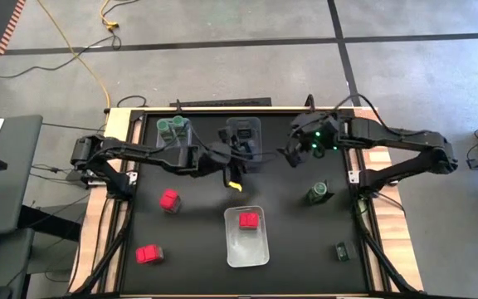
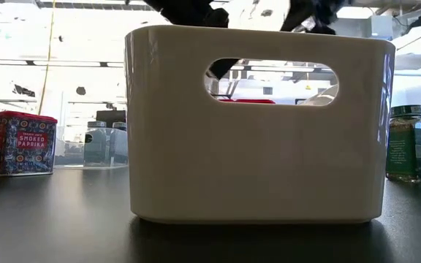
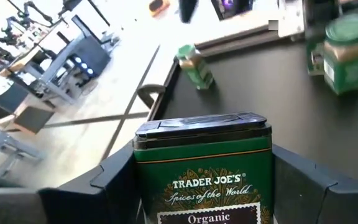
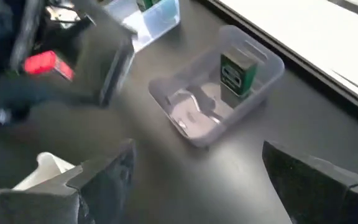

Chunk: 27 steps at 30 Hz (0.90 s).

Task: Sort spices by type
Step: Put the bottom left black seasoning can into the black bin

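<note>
Black matting covers the table, where the left gripper (image 1: 232, 176) hangs mid-table, clamped on a dark green tin (image 3: 204, 168), upright with its lid topmost. It should be lowered level into the far bin (image 4: 219, 93) beside its twin. Nearby, the right gripper (image 1: 293, 154) gapes empty.

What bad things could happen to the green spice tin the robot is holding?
The left claw grips the green tin only by its sides, up in the air, so it might slip out and fall.

The right claw hangs open close by, near the far middle bin, so the two arms could bump there.

That bin already holds a dark box standing up. Dropping the tin in could knock it over.
</note>
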{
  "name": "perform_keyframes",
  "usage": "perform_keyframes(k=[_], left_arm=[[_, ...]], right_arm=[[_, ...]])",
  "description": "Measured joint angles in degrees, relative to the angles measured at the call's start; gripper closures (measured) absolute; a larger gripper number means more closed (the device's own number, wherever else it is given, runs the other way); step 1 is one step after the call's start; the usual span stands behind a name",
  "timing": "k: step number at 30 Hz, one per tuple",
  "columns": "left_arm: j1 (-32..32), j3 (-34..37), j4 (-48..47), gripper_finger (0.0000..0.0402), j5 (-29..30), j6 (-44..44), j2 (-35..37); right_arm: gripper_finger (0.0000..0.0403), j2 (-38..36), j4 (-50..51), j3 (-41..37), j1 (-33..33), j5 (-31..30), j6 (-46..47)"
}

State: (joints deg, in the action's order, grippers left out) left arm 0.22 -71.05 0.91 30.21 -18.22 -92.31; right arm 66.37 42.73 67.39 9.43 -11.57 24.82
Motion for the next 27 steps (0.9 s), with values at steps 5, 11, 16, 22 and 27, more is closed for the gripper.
perform_keyframes(k=[5,11,16,22,27], left_arm=[[0.8,1.2,5.0,0.0131,-0.3,-0.5,0.0],[0.8,1.2,6.0,0.0131,0.1,-6.4,-0.5],[0.8,1.2,4.7,0.0131,5.0,-6.2,-0.5],[0.8,1.2,4.4,0.0131,5.9,-5.6,-0.5],[0.8,1.2,4.2,0.0131,5.9,-3.6,-0.5]], right_arm=[[0.0023,-6.3,-9.3,-8.9,1.4,2.0,2.6],[0.0023,-2.0,-19.1,-9.1,3.0,8.9,4.7],[0.0023,4.1,-18.0,-1.8,2.0,9.3,1.1],[0.0023,11.0,-13.4,6.4,2.5,9.3,-0.1],[0.0023,15.8,-10.3,9.3,2.0,9.2,-2.0]])
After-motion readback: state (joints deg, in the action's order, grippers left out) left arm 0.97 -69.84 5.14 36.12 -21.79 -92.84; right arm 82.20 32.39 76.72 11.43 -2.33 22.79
